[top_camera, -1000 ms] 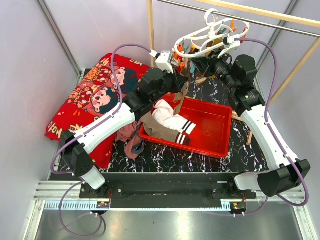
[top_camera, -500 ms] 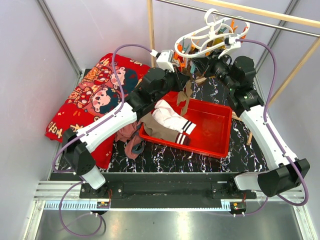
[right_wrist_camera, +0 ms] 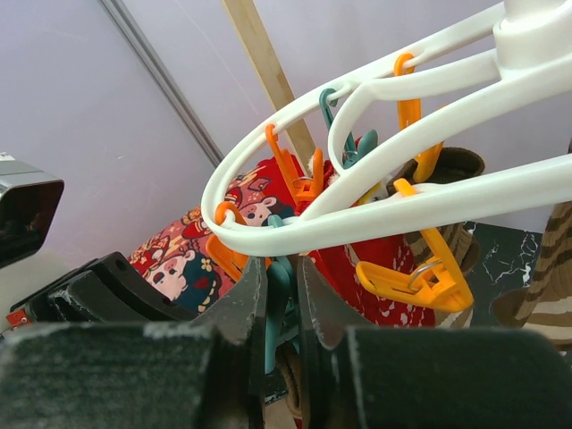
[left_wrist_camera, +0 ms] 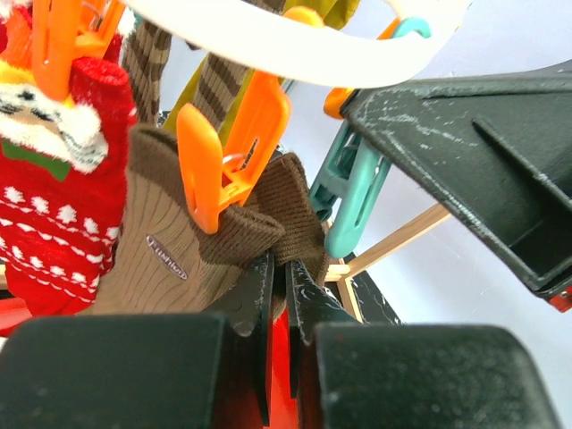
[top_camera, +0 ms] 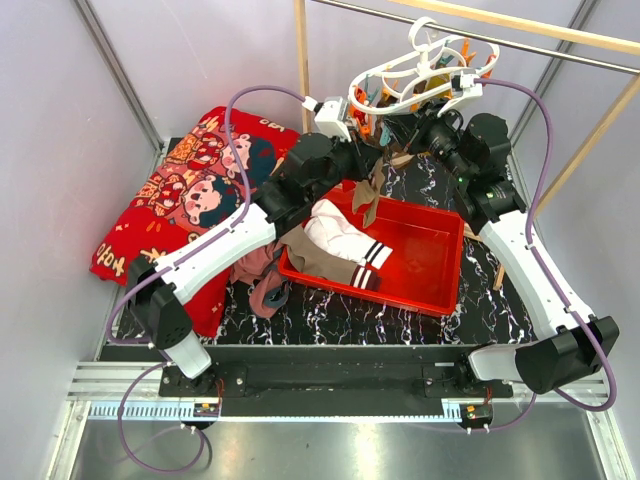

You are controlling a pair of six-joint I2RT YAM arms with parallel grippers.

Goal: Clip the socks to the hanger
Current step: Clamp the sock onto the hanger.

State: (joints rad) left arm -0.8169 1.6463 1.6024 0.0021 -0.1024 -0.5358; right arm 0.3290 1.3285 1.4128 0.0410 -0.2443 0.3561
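The left gripper (left_wrist_camera: 282, 288) is clenched on the folded cuff of a brown sock (left_wrist_camera: 292, 204), its fingers almost meeting around the fabric. Just beside that cuff hangs a teal peg (left_wrist_camera: 351, 204), and the right gripper (right_wrist_camera: 279, 308) is pinched shut on this peg's handles under the rim of the hanger (right_wrist_camera: 375, 210). An orange peg (left_wrist_camera: 223, 165) already bites brown ribbed fabric to the left; whether that is the same sock cannot be told.

Compared with a second ago, the left arm has edged in toward the hanger (top_camera: 405, 75). The dangling brown sock (top_camera: 372, 192) still hangs over the red tray (top_camera: 425, 297), with its top right under the pegs. The right arm has barely shifted.

That move probably means the cuff is being presented to the squeezed teal peg, but it is not yet seated between the peg's jaws. More socks (top_camera: 338, 240) lie heaped in the tray, so the job looks far from finished.
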